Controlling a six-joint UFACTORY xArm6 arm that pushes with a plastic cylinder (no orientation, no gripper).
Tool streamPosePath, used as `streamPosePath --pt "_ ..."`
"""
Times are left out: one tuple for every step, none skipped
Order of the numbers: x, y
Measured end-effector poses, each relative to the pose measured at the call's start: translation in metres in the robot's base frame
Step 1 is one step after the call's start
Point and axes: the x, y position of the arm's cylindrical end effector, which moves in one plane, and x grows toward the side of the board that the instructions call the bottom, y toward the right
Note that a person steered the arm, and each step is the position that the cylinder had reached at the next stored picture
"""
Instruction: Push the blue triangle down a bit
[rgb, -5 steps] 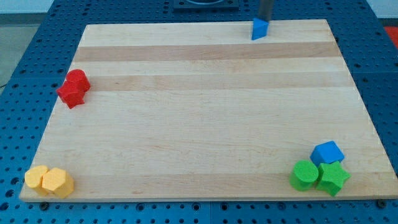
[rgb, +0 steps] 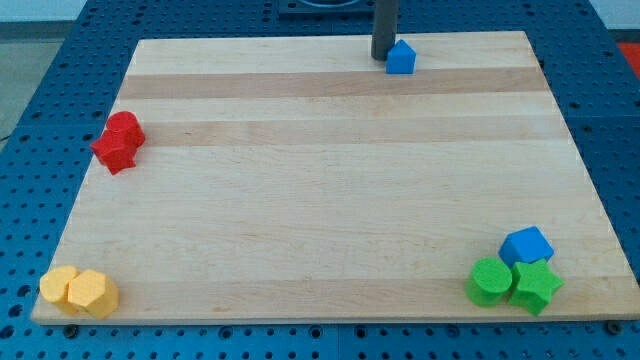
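Observation:
The blue triangle (rgb: 401, 57) lies near the top edge of the wooden board (rgb: 330, 170), a little right of centre. My tip (rgb: 383, 56) rests on the board just left of the blue triangle, touching or nearly touching its left side. The dark rod rises from there out of the view's top.
Two red blocks (rgb: 119, 142) sit together at the board's left edge. Two yellow blocks (rgb: 79, 291) sit at the bottom left corner. A blue block (rgb: 527, 245), a green cylinder (rgb: 489, 281) and a green star (rgb: 536, 285) cluster at the bottom right corner.
My tip has moved from above right of the blue triangle to its left side. The blue triangle has shifted slightly left and down and turned.

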Motion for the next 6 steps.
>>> streamPosePath --pt "0.003 0.000" --pt "0.007 0.000" --pt "0.049 -0.012" --pt "0.053 -0.019" --pt "0.000 -0.019" --pt "-0.035 -0.003"
